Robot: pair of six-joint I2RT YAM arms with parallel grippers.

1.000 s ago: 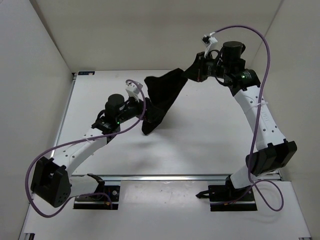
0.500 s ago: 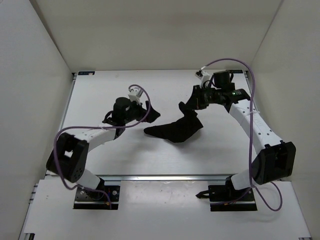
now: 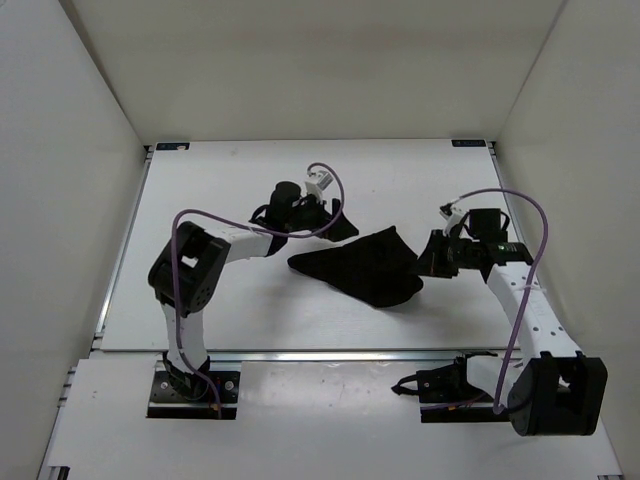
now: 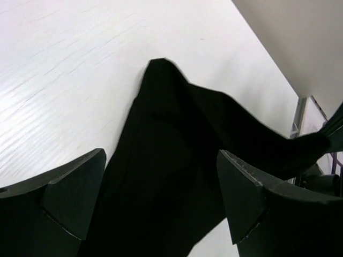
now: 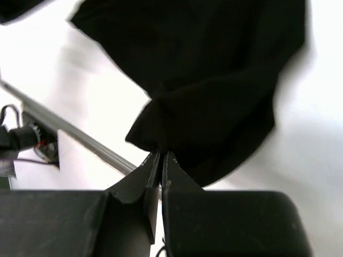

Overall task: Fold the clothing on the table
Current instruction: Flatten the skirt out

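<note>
Clothing lies bunched on the bench. Closed right fingers pinch its edge, probably to spread it; left fingers gape empty

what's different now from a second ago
The right gripper came down and toward the near edge, lowering the clothing, which had hung in the air, until it lies on the table. The left gripper shifted right to the middle of the clothing's far edge as its arm folded back. Unchanged: right gripper shut on the clothing's edge, left gripper open.
</note>
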